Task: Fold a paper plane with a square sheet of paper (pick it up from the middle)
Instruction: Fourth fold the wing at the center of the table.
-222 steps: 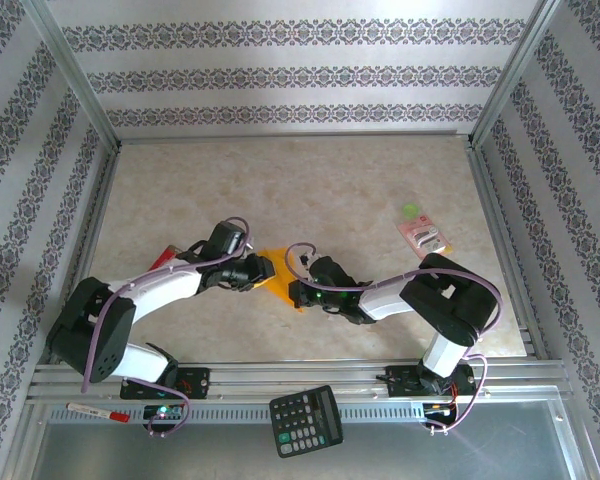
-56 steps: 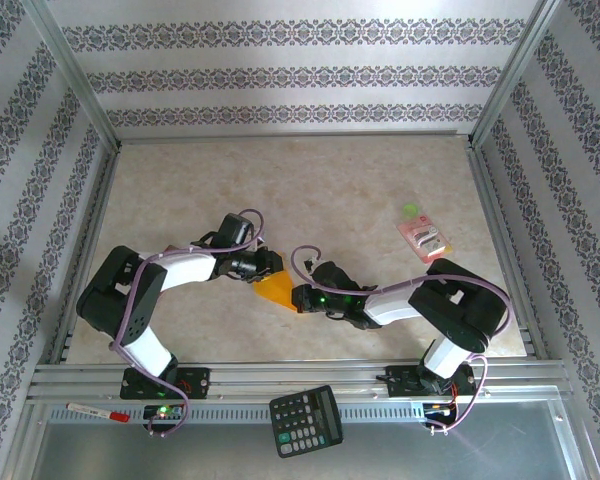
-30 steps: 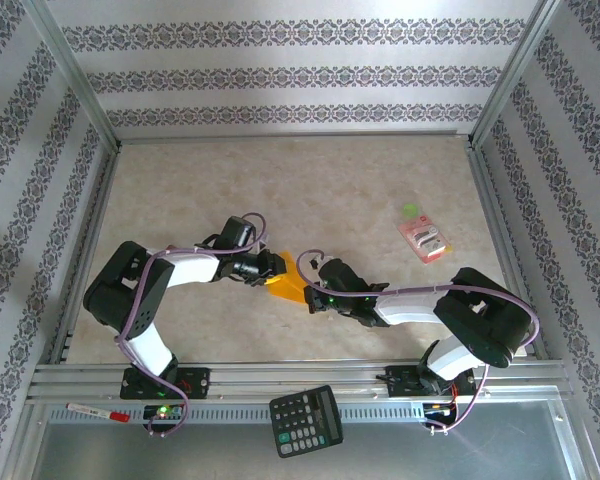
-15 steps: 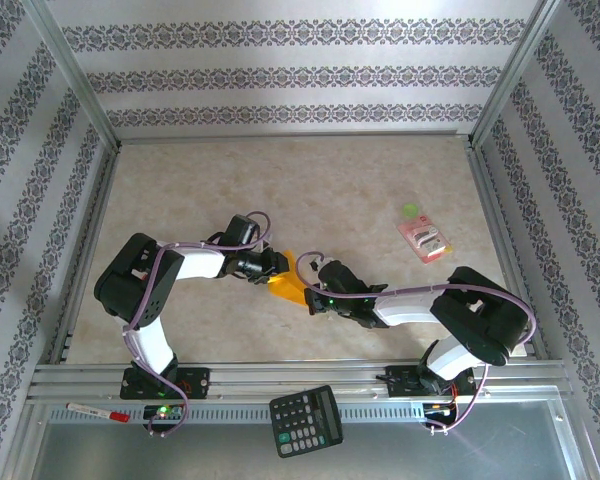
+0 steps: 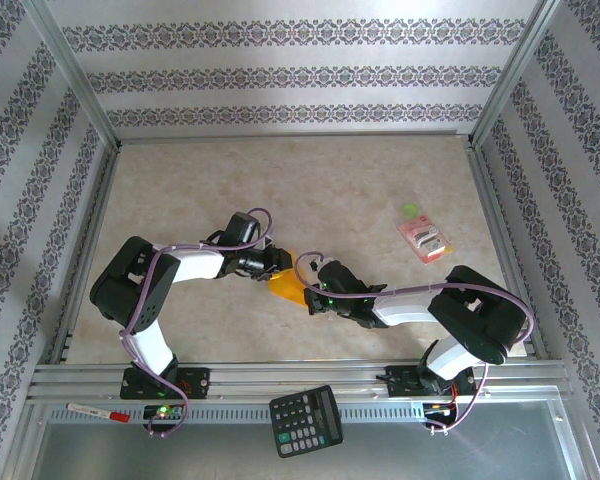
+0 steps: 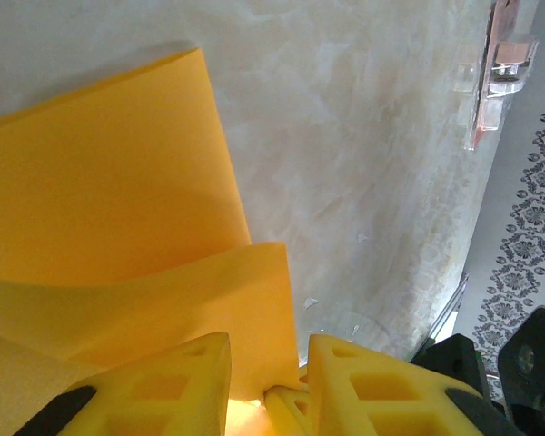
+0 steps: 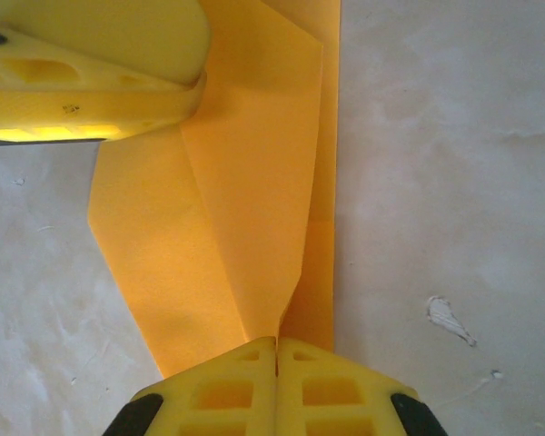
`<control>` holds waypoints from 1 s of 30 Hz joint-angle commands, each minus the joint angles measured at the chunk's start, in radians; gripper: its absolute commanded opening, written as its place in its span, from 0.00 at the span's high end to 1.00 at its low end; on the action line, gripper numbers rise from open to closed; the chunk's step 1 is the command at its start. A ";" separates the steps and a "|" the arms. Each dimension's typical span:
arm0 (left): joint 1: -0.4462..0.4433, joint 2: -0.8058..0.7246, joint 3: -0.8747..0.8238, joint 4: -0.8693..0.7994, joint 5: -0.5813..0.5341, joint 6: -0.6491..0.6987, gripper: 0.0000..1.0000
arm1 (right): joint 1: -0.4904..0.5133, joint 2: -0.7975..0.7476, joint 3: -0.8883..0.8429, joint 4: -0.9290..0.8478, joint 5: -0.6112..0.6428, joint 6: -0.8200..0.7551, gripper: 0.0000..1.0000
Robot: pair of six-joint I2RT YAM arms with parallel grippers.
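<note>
Beyond the folded orange paper [image 5: 285,288] the surface [image 5: 310,180] gives open room up to the back wall [image 5: 290,75]. The left pincer [image 5: 276,262] crowds the paper's left edge, and the right pincer [image 5: 307,297] blocks its right, near corner. A pink packet [image 5: 424,238] lies well off to the paper's right.

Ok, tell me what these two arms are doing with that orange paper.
They're folding it. The right gripper is shut on one end of the orange-yellow paper, already creased. The left gripper has a lifted flap between its fingers at the other end; how firmly is unclear. No finished plane yet.
</note>
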 commanded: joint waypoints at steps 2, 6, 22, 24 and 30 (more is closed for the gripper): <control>-0.003 0.034 0.013 0.005 -0.009 0.008 0.71 | 0.009 0.014 -0.011 -0.007 0.013 0.008 0.99; 0.006 0.063 0.012 -0.005 -0.026 0.031 0.72 | 0.009 0.007 -0.013 -0.008 0.006 0.013 0.97; 0.011 0.098 -0.026 -0.002 -0.051 0.066 0.73 | -0.018 -0.102 -0.035 -0.015 -0.085 0.104 0.85; 0.011 0.098 -0.025 -0.004 -0.051 0.067 0.73 | -0.020 -0.105 -0.045 -0.016 -0.086 0.113 0.85; 0.011 0.094 -0.027 -0.007 -0.051 0.068 0.73 | -0.020 -0.104 -0.070 -0.006 -0.086 0.144 0.87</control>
